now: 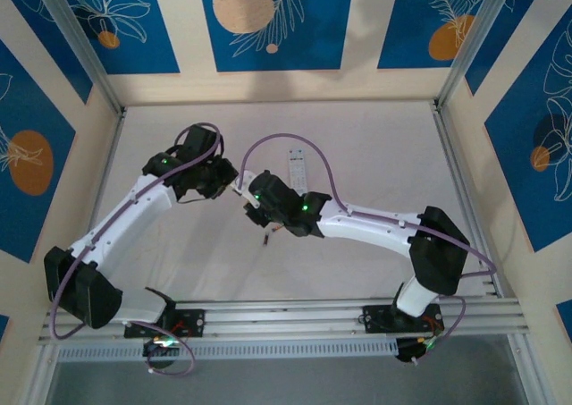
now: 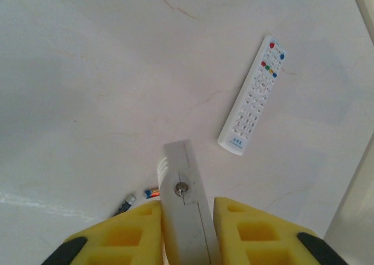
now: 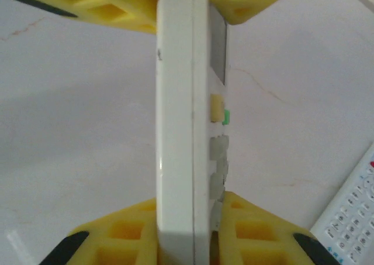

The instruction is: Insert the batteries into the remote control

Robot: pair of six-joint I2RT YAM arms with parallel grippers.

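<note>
batteries (image 2: 125, 206) tiny, blurred, lying remote (image 3: 350, 218) edge-cropped

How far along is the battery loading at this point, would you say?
Nothing visibly loaded yet. In hand: the slim white plastic remote control is gripped on edge between the left end effector and right end effector. Left to do: two small coppery-ended cylindrical batteries lie on the pale table, not picked up.

Two remotes: one white remote (image 2: 181, 171) on edge at lower centre, and one buttoned remote (image 2: 252, 95) flat at upper right. Two batteries at lower left, a dark battery (image 2: 124, 205) and a reddish battery (image 2: 151, 192). Two tools: left tool (image 2: 186, 209) and right tool (image 3: 187, 209). One table (image 2: 87, 72).
</note>
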